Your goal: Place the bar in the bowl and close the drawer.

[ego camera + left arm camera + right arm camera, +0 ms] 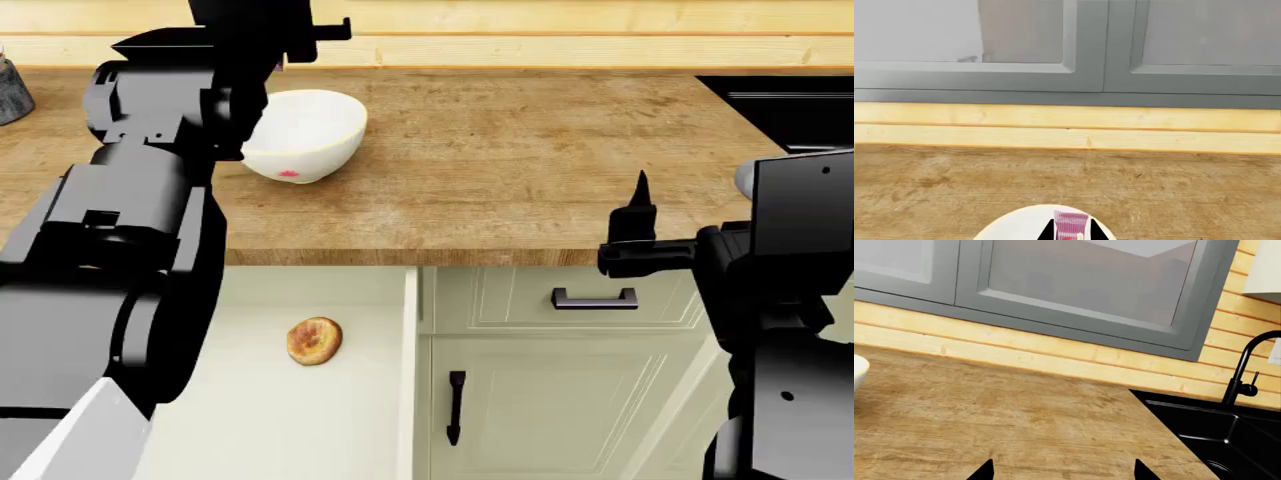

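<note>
My left gripper (1072,235) is shut on the bar (1071,224), a flat pink-and-white striped wrapped packet, and holds it over the white bowl (1011,227). In the head view the bowl (320,120) stands on the wooden counter with a pink-red mark on its side, and my left arm hides that gripper. The wide pale drawer (254,420) stands pulled out below the counter, with a small round golden-brown baked piece (314,340) on its floor. My right gripper (1062,472) is open and empty above the counter's front edge, also seen in the head view (641,215).
A black sink (787,105) with a black tap (1241,375) is set in the counter at the right. A grey pot (11,90) stands at the far left. A panelled drawer front with a black handle (595,297) is below my right gripper.
</note>
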Available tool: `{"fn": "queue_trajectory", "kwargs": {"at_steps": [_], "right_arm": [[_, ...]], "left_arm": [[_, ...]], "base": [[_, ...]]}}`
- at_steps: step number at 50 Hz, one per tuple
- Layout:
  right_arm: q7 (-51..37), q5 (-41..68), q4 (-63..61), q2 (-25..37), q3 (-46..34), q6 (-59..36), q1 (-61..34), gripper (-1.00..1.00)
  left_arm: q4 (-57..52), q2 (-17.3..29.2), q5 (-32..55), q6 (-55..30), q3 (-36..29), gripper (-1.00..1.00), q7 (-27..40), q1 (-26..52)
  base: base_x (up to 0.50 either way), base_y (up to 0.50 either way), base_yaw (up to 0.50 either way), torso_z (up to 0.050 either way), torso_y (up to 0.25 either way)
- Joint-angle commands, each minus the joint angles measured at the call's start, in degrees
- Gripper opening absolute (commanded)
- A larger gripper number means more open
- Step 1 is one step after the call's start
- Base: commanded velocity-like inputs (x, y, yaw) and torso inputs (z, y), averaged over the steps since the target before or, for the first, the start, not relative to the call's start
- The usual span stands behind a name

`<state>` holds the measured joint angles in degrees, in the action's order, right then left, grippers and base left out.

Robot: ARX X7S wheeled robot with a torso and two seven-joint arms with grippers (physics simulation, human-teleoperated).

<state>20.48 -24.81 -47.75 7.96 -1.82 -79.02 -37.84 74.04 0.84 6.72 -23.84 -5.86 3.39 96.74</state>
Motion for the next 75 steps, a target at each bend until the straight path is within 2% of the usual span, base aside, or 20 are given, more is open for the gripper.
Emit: {"fn": "queue_trajectory", "kwargs": {"at_steps": [1,12,27,36,63,75], "right_arm": [[-0.08,0.25,-0.27,0.0,0.68,0.39,0.94,1.0],[-0.23,0.56,-0.38,-0.19,1.28,0.96,1.85,1.0],[-0.12,0.59,-1.33,-0.06,0.87,-0.39,1.22,1.0],[0.25,0.57,-2.27,0.13,0.87,-1.6,0.48,1.0],[-0.12,1.31,-1.47,-0.59,2.16,0.28,1.89,1.0],[-0.31,1.77,-1.22,-0.88,2.82,1.07,2.68,1.0]], "left_arm": [[0.95,-0.8,1.11,-0.23,-0.65,-1.0,1.63,-1.61],[0.95,-0.8,0.84,-0.71,-1.82,-1.0,2.53,-2.05],[0.95,-0.58,-4.62,-0.58,2.3,-1.0,1.99,2.29],[0.95,-0.29,-6.03,-0.31,2.62,-1.0,1.67,3.35],[0.95,0.05,-5.96,0.28,2.78,-1.0,1.7,2.99],[0.95,0.33,-6.33,1.98,3.6,-1.0,1.68,3.91]], "base": [[0.0,0.0,0.0,0.0,0.0],[0.0,0.0,0.0,0.0,0.0],[0.0,0.0,0.0,0.0,0.001],[0.0,0.0,0.0,0.0,0.0],[0.0,0.0,0.0,0.001,-0.243],[0.0,0.0,0.0,0.0,0.0]]}}
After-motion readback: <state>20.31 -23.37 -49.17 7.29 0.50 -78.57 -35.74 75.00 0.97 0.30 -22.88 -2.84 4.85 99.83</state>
